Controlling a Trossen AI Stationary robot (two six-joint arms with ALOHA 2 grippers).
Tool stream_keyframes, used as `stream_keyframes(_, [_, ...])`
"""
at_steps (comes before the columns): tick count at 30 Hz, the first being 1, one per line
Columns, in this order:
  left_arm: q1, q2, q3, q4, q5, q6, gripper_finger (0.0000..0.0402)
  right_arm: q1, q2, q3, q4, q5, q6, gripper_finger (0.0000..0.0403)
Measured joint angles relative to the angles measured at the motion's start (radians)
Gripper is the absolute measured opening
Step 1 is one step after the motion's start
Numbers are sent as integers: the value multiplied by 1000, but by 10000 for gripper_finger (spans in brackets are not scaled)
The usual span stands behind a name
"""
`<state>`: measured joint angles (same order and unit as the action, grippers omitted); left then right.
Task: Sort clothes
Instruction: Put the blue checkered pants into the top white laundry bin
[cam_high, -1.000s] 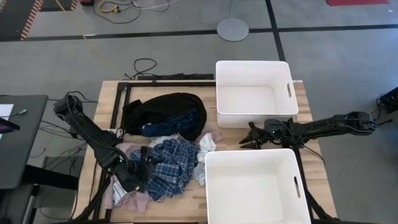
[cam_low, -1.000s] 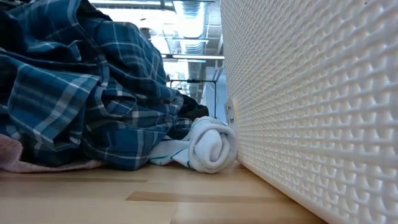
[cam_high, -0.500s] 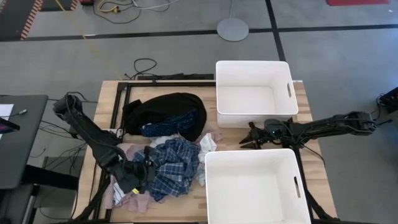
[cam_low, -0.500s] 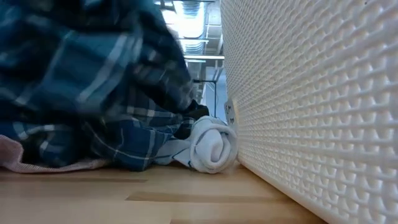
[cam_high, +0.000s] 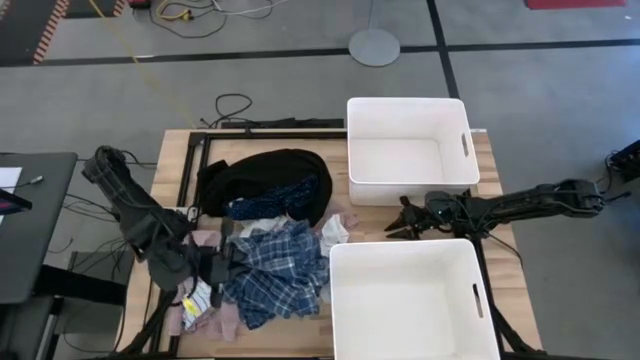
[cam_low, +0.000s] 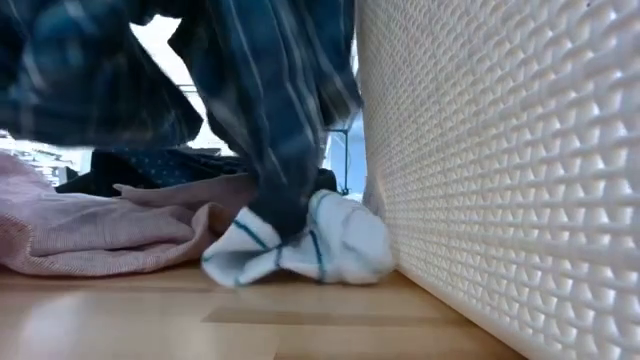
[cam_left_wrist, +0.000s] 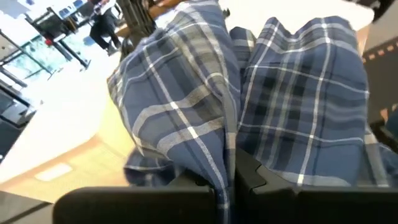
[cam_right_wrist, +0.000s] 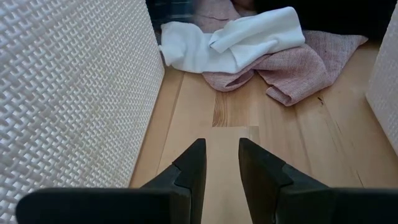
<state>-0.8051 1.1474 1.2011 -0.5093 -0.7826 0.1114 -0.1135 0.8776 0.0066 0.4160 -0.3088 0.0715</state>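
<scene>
A blue-white plaid shirt (cam_high: 272, 272) is bunched up at the table's near left, and my left gripper (cam_high: 218, 262) is shut on its left side. Behind it lie a large black garment (cam_high: 272, 175) and a navy dotted one (cam_high: 262, 205). A pink garment (cam_low: 100, 225) lies spread on the wood under the shirt. A white sock with dark stripes (cam_low: 300, 248) rests against the near bin's wall. My right gripper (cam_high: 395, 228) stands open and low between the two bins, pointing at a white sock (cam_right_wrist: 231, 38) that lies on pink cloth (cam_right_wrist: 298, 65). My left gripper pinches a bunched fold of the plaid shirt (cam_left_wrist: 225, 163) between its two fingers, several layers together. The fingers come from the table's left, slanting slightly down. The shirt drapes over and hangs below the fingers. Its lower end (cam_low: 275, 200) reaches down to the striped sock.
A white bin (cam_high: 462, 150) stands at the far right. A second white bin (cam_high: 480, 300) stands at the near right, and its textured wall (cam_low: 500, 180) fills the right of the low view. Bare wood (cam_right_wrist: 236, 124) shows between the bins, ahead of my right gripper.
My left gripper has shut on the plaid shirt and risen, tipping up toward level. The shirt's near part has lifted off the table and now hangs, uncovering the pink garment. The rolled sock by the bin has come open and lies flatter.
</scene>
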Motion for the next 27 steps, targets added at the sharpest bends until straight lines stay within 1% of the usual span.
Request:
stream_keyframes(3, [0, -7, 10, -23, 8, -12, 1, 0, 0, 0, 0, 0, 0, 112])
stream_keyframes(7, [0, 0, 0, -148, 12, -102, 1, 0, 0, 0, 0, 0, 0, 112])
stream_keyframes(10, [7, 7, -29, -186, 2, -157, 1, 0, 0, 0, 0, 0, 0, 112])
stream_keyframes(16, [23, 8, -91, -182, -2, -229, 1, 0, 0, 0, 0, 0, 0, 112])
stream_keyframes(20, [31, 8, -100, -155, -3, -262, 1, 0, 0, 0, 0, 0, 0, 112])
stream_keyframes(23, [22, 7, -83, -105, -1, -247, 1, 0, 0, 0, 12, 0, -1, 112])
stream_keyframes(25, [7, 5, -53, -99, -2, -243, 1, 0, 0, 0, 46, -2, -1, 112])
stream_keyframes(27, [-6, 4, -22, -98, -27, -215, 1, 1, 0, 0, 84, -3, 0, 112])
